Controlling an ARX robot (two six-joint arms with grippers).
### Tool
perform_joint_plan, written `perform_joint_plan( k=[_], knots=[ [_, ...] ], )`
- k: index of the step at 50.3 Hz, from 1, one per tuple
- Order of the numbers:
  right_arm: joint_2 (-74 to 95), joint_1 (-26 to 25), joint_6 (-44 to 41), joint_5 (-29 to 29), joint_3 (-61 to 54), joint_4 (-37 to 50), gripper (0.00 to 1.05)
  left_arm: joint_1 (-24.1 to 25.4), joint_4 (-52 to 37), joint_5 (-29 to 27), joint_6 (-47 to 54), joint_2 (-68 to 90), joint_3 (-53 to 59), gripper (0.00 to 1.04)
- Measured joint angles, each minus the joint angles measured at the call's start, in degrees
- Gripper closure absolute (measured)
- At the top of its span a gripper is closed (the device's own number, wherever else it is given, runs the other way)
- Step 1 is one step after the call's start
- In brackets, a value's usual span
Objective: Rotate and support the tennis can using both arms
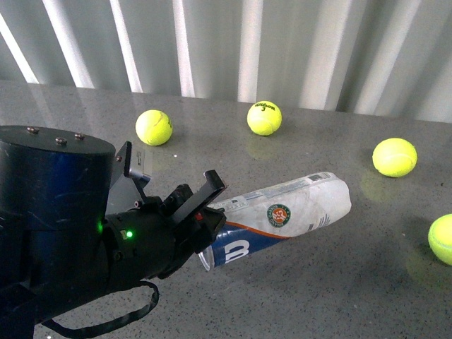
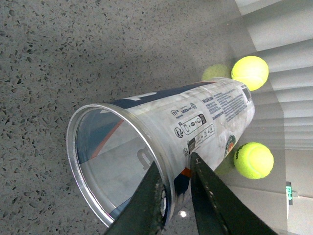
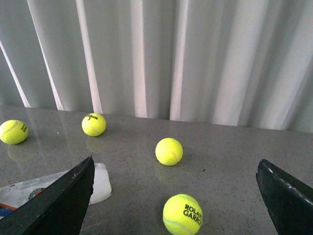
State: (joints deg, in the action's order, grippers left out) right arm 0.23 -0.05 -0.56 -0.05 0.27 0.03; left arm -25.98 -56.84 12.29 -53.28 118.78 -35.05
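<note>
Can (image 1: 282,215): lying on table (image 1: 339,296), mouth near-left.
Left gripper (image 2: 174,160): pinching can's rim.
Right gripper (image 3: 175,160): spread wide, empty.
Risk: thin rim grip; can may slip or buckle if turned unsupported.

Grey speckled surface (image 1: 332,282) carries four yellow tennis balls, well apart: left ball (image 1: 154,127), Wilson-marked ball (image 1: 264,117), right ball (image 1: 394,157), edge-cropped ball (image 1: 441,239). A white pleated curtain (image 1: 282,42) hangs behind.

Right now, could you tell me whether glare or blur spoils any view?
Front view: curtain reflections streak the glossy table; the left arm looms dark. Left wrist view: tennis can sharp, left gripper slightly soft. Right wrist view: right gripper silhouetted against grey table.
</note>
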Motion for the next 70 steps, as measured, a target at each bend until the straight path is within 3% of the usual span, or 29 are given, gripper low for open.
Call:
perform_joint_plan(
  k=[5, 14, 22, 30, 34, 42, 49, 52, 70],
  knots=[
    [0.0, 0.0, 0.0, 0.0, 0.0, 0.0, 0.07, 0.7, 1.1, 0.9, 0.0, -2.3, 0.6, 1.0],
    [0.0, 0.0, 0.0, 0.0, 0.0, 0.0, 0.07, 2.4, 10.7, 4.4, 4.7, -13.3, 1.9, 1.0],
    [0.0, 0.0, 0.0, 0.0, 0.0, 0.0, 0.07, 0.7, 37.8, 12.8, 22.6, -31.8, -6.9, 1.01],
    [0.0, 0.0, 0.0, 0.0, 0.0, 0.0, 0.07, -2.7, 60.8, 14.2, 41.2, -36.7, -23.6, 1.01],
    [0.0, 0.0, 0.0, 0.0, 0.0, 0.0, 0.07, -4.9, 73.3, 12.5, 51.3, -35.6, -32.8, 1.01],
    [0.0, 0.0, 0.0, 0.0, 0.0, 0.0, 0.07, -8.7, 99.7, 2.0, 84.2, -27.7, -51.2, 1.01],
    [0.0, 0.0, 0.0, 0.0, 0.0, 0.0, 0.07, -9.0, 107.8, -7.1, 106.7, -24.0, -54.7, 1.01],
    [0.0, 0.0, 0.0, 0.0, 0.0, 0.0, 0.07, -9.1, 111.8, -8.3, 114.9, -22.1, -56.5, 1.01],
    [0.0, 0.0, 0.0, 0.0, 0.0, 0.0, 0.07, -8.3, 122.9, -7.7, 126.3, -12.4, -66.8, 1.01]
  ],
)
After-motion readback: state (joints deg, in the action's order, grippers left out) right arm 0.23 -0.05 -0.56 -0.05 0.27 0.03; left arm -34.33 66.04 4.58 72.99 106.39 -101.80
